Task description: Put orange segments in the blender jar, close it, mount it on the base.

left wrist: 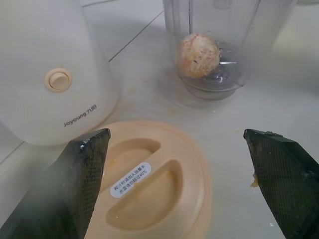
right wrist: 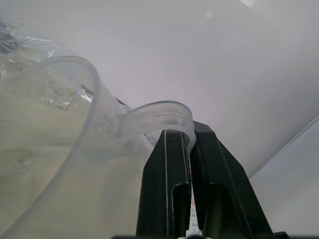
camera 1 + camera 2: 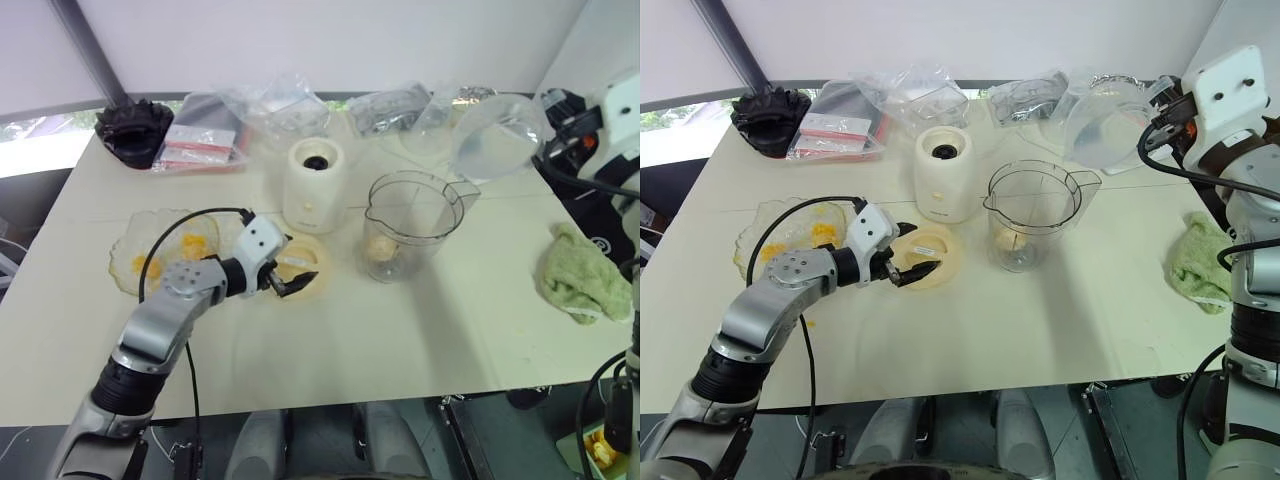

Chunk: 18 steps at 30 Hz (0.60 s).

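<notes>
The clear blender jar (image 3: 412,222) stands upright mid-table with one whole peeled orange at its bottom by the blades. Orange segments (image 3: 194,245) lie in a scalloped glass dish (image 3: 128,238) at the left. The cream-white base (image 3: 313,186) stands left of the jar. My left gripper (image 3: 293,279) is open, its fingers (image 1: 76,185) held well above a flat cream-yellow lid (image 1: 149,184) in front of the base. My right gripper (image 2: 192,167) is raised at the back right, shut on the tab of a clear round bowl (image 3: 497,135) held in the air.
A green cloth (image 3: 580,276) lies near the table's right edge. Clear plastic bags (image 3: 290,110), a red-and-white packet (image 3: 200,146) and a black crumpled object (image 3: 135,128) line the back of the table. Bare tabletop lies in front of the jar.
</notes>
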{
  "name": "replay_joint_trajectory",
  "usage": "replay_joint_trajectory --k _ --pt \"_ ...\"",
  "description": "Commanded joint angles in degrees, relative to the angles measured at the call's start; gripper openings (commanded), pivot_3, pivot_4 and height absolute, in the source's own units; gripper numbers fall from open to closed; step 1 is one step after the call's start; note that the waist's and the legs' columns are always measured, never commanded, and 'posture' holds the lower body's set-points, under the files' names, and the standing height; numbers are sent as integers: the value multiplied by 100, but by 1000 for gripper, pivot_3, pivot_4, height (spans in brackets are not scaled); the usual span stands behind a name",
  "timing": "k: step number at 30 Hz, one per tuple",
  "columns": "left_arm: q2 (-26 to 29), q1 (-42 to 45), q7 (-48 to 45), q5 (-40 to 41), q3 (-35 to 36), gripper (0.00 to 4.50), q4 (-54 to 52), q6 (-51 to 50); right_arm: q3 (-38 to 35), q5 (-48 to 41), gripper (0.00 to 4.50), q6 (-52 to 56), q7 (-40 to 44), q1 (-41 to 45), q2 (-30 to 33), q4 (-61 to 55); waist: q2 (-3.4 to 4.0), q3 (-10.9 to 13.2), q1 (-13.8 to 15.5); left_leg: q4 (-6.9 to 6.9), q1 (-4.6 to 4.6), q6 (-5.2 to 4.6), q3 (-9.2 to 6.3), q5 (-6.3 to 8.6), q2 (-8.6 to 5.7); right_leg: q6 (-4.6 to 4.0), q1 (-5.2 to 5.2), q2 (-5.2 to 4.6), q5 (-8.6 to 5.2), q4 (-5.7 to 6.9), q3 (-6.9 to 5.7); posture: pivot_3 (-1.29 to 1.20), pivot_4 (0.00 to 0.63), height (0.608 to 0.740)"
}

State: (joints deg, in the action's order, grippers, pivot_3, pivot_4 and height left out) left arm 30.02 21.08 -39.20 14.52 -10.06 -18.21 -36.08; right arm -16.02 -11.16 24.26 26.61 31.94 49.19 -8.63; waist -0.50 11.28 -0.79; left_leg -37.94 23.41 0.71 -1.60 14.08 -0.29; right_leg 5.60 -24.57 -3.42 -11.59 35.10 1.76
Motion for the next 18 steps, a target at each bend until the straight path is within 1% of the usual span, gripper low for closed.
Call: replay_joint_trajectory --k 1,9,18 --pt "-12 81 -27 -8 43 4500 -91 146 -160 83 81 -173 17 146 158 -265 0 0 0 0 0 0 0 0 0 0 0 0 0 0 0 0 150 740" --pt "-3 56 -30 -13 53 4500 -128 124 -73 313 81 -358 172 102 202 -250 0 0 -1 0 0 0 0 0 0 0 0 0 0 0 0 0 150 740" --pt "-15 67 -23 -40 36 4500 -111 130 -79 365 81 -380 217 114 184 -222 0 0 0 0 0 0 0 0 0 0 0 -1 0 0 0 0 150 740"
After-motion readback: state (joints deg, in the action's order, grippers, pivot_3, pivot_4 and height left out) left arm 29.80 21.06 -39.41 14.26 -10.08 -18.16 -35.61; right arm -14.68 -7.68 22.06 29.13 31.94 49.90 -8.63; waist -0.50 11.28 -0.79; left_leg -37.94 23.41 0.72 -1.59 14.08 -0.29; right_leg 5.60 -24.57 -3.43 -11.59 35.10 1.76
